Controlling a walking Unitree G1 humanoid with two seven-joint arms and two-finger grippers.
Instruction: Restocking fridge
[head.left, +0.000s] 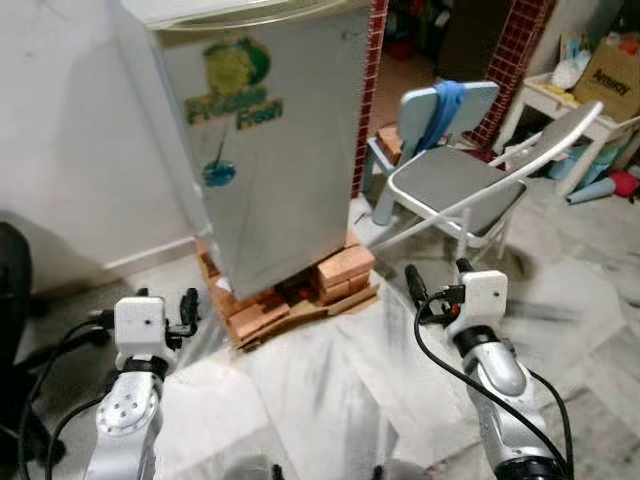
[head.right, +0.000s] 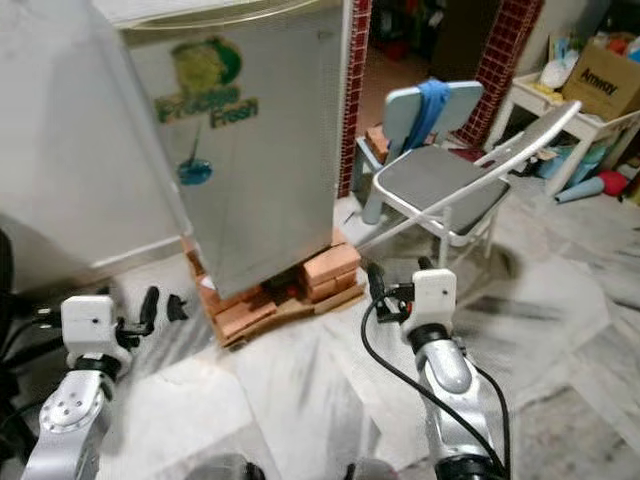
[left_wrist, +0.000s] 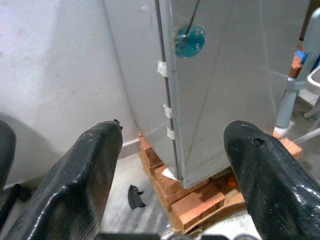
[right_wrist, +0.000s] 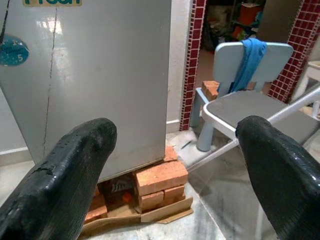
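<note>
Boxy silver fridge (head.left: 270, 140), door closed, glossy with green logo, sits on rough red bricks (head.left: 340, 268). Left gripper (left_wrist: 170, 175) and right gripper (right_wrist: 175, 165) hover low before it, jaws released, empty. Grey folding chair (head.left: 455, 185) right of fridge.

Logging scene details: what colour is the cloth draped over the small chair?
Blue cloth on the pale blue chair; clearest in the right wrist view.

Both head cameras look forward and down at the closed silver fridge (head.left: 265, 140) raised on red bricks (head.left: 343, 268). Each wrist camera sits lower and nearer, facing the same fridge base between two spread black fingers (left_wrist: 90, 175).
</note>
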